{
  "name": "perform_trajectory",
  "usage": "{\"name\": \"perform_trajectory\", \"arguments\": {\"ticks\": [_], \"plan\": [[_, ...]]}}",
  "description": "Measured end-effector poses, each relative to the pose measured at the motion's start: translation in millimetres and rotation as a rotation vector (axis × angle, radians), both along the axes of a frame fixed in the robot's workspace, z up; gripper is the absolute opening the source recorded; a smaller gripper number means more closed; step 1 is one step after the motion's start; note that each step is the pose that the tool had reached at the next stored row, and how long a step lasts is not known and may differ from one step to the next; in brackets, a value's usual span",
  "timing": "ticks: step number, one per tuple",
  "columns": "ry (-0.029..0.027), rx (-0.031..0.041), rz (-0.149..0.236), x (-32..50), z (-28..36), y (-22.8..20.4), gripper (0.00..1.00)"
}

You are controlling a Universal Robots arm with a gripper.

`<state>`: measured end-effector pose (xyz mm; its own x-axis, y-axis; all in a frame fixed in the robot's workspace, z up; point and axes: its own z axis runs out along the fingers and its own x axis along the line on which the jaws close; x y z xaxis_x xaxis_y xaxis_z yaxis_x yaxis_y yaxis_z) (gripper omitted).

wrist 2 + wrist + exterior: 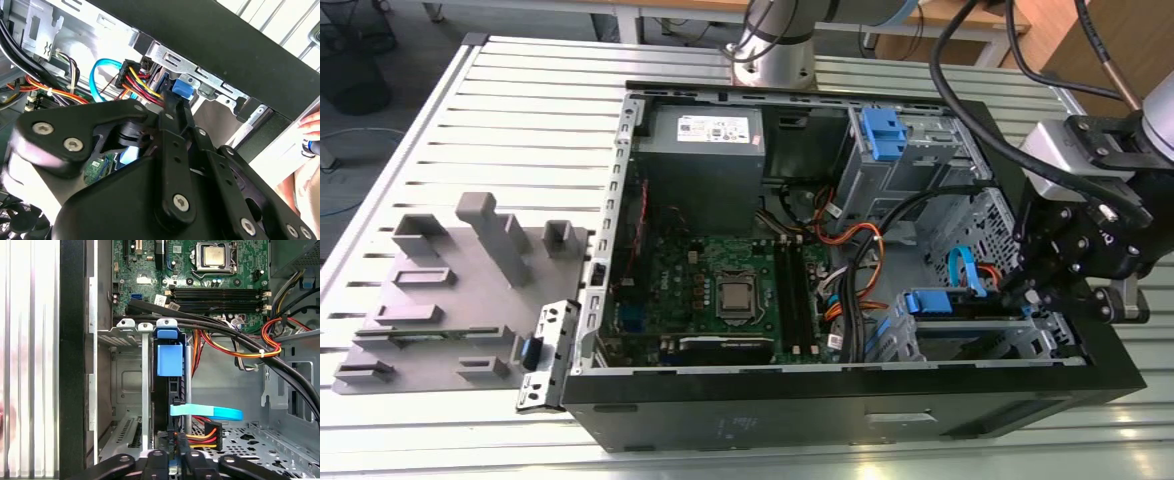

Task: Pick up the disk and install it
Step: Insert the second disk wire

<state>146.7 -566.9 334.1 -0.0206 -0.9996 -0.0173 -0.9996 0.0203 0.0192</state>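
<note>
In the exterior view the computer case (827,410) sits mid-frame on the table (520,110), with a rack (454,270) at lower left. The motherboard (720,290) lies in the case's middle. The disk (937,302) stands in its lower-right bay, with the gripper (1025,300) over that bay at the right edge.

Black end effector (1019,292) low at the exterior view's right, beneath the arm's grey wrist (1062,152).

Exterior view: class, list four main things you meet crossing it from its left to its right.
grey moulded plastic fixture → green motherboard in the open case → disk with blue plastic bracket → black metal gripper
</note>
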Motion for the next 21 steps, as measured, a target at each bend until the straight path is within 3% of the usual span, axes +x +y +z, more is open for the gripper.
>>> {"name": "perform_trajectory", "arguments": {"ticks": [1,9,14,21], "plan": [[0.0000,0.0000,0.000,0.0,0.0,0.0,0.16],[0.0000,-0.0003,0.000,0.0,0.1,0.0,0.16],[0.0001,-0.0003,0.000,0.0,5.0,0.0,0.16],[-0.0001,-0.0002,0.000,-0.8,5.1,1.4,0.16]]}}
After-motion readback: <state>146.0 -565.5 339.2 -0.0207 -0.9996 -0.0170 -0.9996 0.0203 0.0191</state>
